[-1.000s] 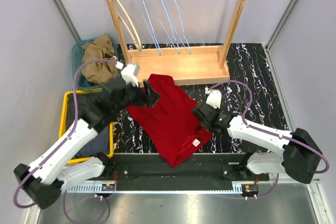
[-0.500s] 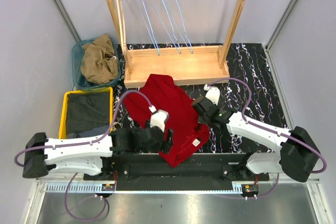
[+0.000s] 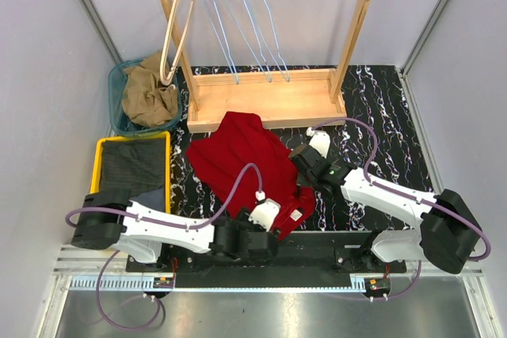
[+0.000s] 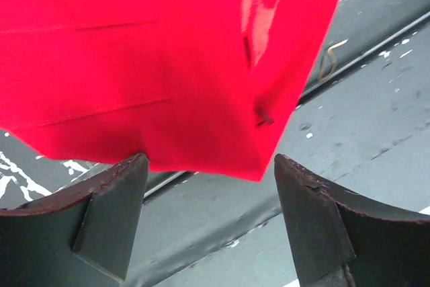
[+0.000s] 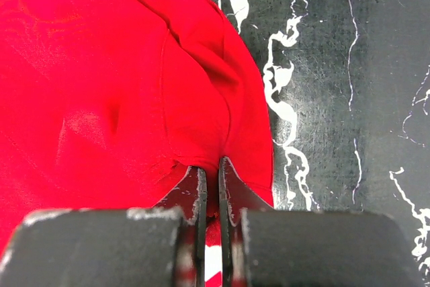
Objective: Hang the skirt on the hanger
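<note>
The red skirt point(image 3: 245, 164) lies flat on the black marbled table point(image 3: 372, 108), just in front of the base of the wooden rack point(image 3: 269, 100). Its long axis runs on a slant: one end points toward the rack at the far left, and the other end, which bears a small white label, points toward the near edge on the right.

The left arm lies low along the near edge. The left gripper point(image 3: 269, 231) sits at the skirt's near corner with its fingers point(image 4: 107, 220) spread wide. In the left wrist view the corner of the red cloth point(image 4: 134, 65) lies just beyond the gap between them, and the fingers do not pinch it.

The right gripper point(image 3: 305, 165) is at the skirt's right edge. In the right wrist view its fingers point(image 5: 232, 196) are pressed together on a raised fold of the cloth point(image 5: 101, 85).

Hangers point(image 3: 245, 29) hang from the rack's top rail, well apart from the skirt.
</note>
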Controlling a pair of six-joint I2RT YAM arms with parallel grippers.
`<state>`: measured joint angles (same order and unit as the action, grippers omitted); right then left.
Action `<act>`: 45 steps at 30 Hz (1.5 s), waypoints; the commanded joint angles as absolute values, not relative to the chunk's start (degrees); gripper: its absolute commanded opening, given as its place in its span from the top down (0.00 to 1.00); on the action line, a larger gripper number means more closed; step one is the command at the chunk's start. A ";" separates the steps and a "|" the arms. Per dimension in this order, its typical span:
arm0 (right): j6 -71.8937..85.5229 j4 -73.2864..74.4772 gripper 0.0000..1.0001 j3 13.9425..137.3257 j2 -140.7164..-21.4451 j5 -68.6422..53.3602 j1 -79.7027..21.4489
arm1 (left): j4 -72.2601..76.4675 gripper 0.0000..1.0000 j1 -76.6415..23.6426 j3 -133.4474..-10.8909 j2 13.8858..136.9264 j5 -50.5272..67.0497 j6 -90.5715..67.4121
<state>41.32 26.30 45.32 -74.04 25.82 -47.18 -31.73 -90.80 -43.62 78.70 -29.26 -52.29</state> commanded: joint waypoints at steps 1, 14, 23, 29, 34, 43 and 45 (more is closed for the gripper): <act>42.54 23.64 1.00 45.09 -74.27 24.96 -46.76 | -32.87 0.22 -92.11 -48.78 83.05 -35.24 -55.45; 42.45 23.64 1.00 44.65 -71.55 25.40 -46.23 | -45.24 0.96 -92.11 -47.55 86.66 -37.87 -67.49; 37.80 30.31 1.00 50.34 -66.72 25.05 -45.97 | -56.95 1.00 -82.19 -56.76 71.65 -47.98 -64.44; 31.30 38.66 1.00 59.40 -60.30 28.74 -45.88 | -52.14 1.00 -68.92 -69.22 56.96 -52.12 -44.41; 28.04 43.50 1.00 68.09 -55.64 31.02 -45.79 | -50.54 1.00 -65.92 -83.11 56.69 -53.00 -29.46; 19.96 46.32 1.00 84.26 -53.00 35.33 -45.79 | -47.56 1.00 -65.92 -96.76 58.89 -55.02 -17.50; 18.64 46.14 1.00 85.95 -53.52 36.03 -45.88 | -46.67 1.00 -65.92 -97.12 58.71 -54.58 -15.56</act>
